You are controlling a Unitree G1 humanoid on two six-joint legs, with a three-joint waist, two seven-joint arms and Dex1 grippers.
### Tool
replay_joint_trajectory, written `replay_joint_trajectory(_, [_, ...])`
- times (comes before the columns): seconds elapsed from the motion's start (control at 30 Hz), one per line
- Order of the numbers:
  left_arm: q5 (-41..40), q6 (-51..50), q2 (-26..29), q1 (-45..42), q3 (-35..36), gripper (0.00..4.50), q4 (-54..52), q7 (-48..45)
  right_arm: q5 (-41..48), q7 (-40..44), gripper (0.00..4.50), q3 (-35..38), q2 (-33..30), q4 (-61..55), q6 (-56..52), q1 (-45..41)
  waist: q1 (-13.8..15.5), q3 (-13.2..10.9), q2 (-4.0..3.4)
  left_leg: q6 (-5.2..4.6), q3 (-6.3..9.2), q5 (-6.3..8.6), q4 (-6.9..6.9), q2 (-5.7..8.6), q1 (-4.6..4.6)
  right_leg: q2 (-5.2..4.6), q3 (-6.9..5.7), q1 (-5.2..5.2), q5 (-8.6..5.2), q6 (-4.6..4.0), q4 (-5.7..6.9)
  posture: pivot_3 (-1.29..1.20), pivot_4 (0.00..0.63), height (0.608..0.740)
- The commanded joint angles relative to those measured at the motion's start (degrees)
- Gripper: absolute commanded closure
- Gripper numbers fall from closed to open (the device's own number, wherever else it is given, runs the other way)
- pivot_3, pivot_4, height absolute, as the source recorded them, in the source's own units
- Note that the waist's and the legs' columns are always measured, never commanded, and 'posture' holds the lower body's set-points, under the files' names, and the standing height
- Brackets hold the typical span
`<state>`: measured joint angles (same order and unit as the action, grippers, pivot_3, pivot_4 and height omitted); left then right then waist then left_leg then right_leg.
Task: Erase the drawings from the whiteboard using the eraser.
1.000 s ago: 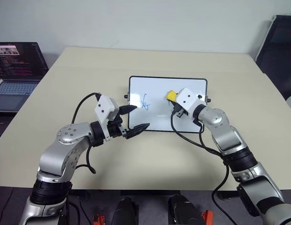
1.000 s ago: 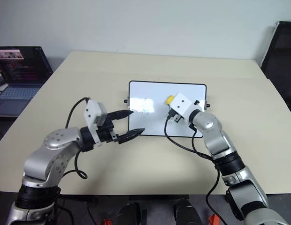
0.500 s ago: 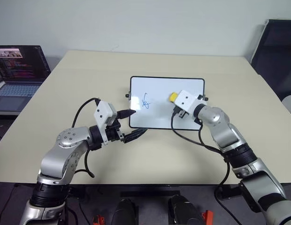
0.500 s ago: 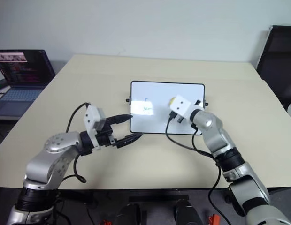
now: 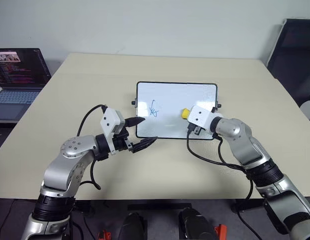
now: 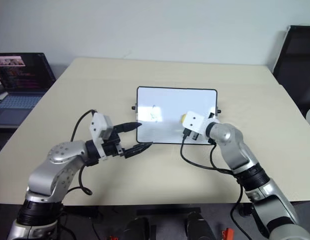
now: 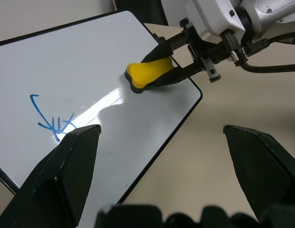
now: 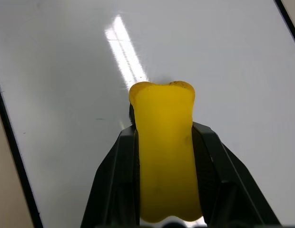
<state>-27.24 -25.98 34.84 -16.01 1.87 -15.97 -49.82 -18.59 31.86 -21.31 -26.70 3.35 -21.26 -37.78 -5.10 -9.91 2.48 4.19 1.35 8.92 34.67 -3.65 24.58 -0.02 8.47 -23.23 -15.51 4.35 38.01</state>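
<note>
Eraser (image 8: 165,152) sits pinched between the 2 fingers of the right hand (image 5: 191,118), its dark underside pressed on the whiteboard (image 5: 170,95) near the right edge. 1 blue drawing (image 7: 50,118) shows on the board's left part, well apart from the eraser. The left hand (image 5: 142,132) hovers at the board's near left corner with its fingers spread, holding nothing. The board lies flat on the desk (image 5: 95,80); a laptop (image 5: 17,75) stands off to the far left.

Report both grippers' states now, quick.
Left gripper: open, holding nothing.
Right gripper: shut on the eraser, over the whiteboard.
</note>
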Motion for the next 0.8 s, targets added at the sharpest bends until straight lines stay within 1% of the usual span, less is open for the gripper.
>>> replay_joint_trajectory(0.03, [-0.5, 0.4, -0.1, -1.0, 0.0, 0.00, -1.1, -0.4, -2.7, -5.9, 3.38, 2.6, 0.7, 4.2, 1.2, -2.3, 0.0, 0.0, 0.00, 0.00, -0.01, 0.00, 0.06, 0.01, 0.00, -0.01, 0.02, -0.01, 0.00, 0.00, -0.02, 0.00, 0.150, 0.740])
replay_joint_trajectory(0.1, [-0.5, 0.2, -0.2, -1.1, -0.1, 0.00, -1.2, -0.4, -2.3, -5.4, 3.38, 2.3, 0.7, 4.6, 1.0, -2.2, -0.1, 0.0, 0.00, 0.00, 0.00, 0.00, 0.09, 0.04, 0.00, -0.04, 0.03, -0.11, 0.00, 0.00, -0.10, 0.00, 0.150, 0.740])
replay_joint_trajectory(0.17, [-0.5, 0.2, -0.3, -1.2, 0.0, 0.00, -1.1, -0.3, -1.4, -3.1, 3.38, 1.7, 0.3, 3.9, 0.1, -1.1, 0.0, 0.0, 0.00, 0.00, 0.00, 0.00, 0.14, 0.04, 0.00, -0.06, 0.04, -0.15, 0.00, 0.00, -0.18, 0.00, 0.150, 0.740])
replay_joint_trajectory(0.3, [-1.0, -0.4, -0.1, -0.8, 1.5, 0.00, -0.4, 0.2, 0.4, 0.3, 3.38, 2.2, -0.3, 0.3, -1.6, 1.7, 0.0, 0.0, 0.01, 0.00, -0.03, 0.00, 0.15, 0.05, 0.00, -0.11, 0.05, -0.11, 0.00, 0.00, -0.25, 0.00, 0.150, 0.740])
replay_joint_trajectory(0.4, [-1.1, -0.1, 0.6, 0.1, 3.5, 0.00, 0.6, 0.8, 1.9, -2.0, 3.38, 5.6, 1.1, -3.0, -0.7, 2.5, 0.0, 0.0, 0.00, 0.00, -0.04, 0.00, 0.12, 0.04, 0.02, -0.10, 0.03, -0.06, 0.00, 0.00, -0.14, 0.00, 0.150, 0.740])
replay_joint_trajectory(0.5, [-1.3, 0.3, 1.3, 0.6, 6.0, 0.00, 2.2, 1.4, 8.2, -1.3, 3.38, 10.7, 4.2, -9.1, -3.3, 3.8, 0.2, 0.0, -0.03, 0.00, -0.02, 0.00, -0.05, 0.04, 0.21, -0.06, -0.01, -0.17, 0.02, 0.04, -0.02, 0.00, 0.150, 0.740])
replay_joint_trajectory(0.6, [-1.1, 1.2, 1.9, 1.8, 8.1, 0.00, 3.0, 1.6, 14.7, -0.1, 3.38, 14.6, 6.8, -16.1, -6.3, 6.4, 0.2, -0.1, -0.03, 0.00, 0.00, 0.00, -0.53, 0.02, 0.28, -0.02, -0.05, -0.39, -0.01, 0.09, -0.05, 0.00, 0.150, 0.740])
replay_joint_trajectory(0.67, [-0.9, 1.6, 2.1, 2.7, 9.1, 0.00, 3.1, 2.0, 17.4, 0.4, 3.38, 15.9, 7.7, -19.7, -7.7, 8.2, 0.2, -0.1, -0.05, 0.03, 0.01, 0.02, -0.73, 0.00, 0.28, 0.00, -0.08, -0.43, 0.05, 0.20, -0.04, 0.00, 0.150, 0.740])
replay_joint_trajectory(0.8, [-0.8, 2.3, 2.6, 6.1, 12.0, 0.00, 2.9, 2.6, 25.0, 3.0, 3.38, 16.9, 8.1, -29.2, -14.1, 15.0, 0.3, -0.1, -0.05, 0.30, 0.08, 0.21, -0.82, -0.03, 0.31, 0.00, -0.19, -0.46, -0.14, 0.02, -0.04, 0.00, 0.150, 0.740])
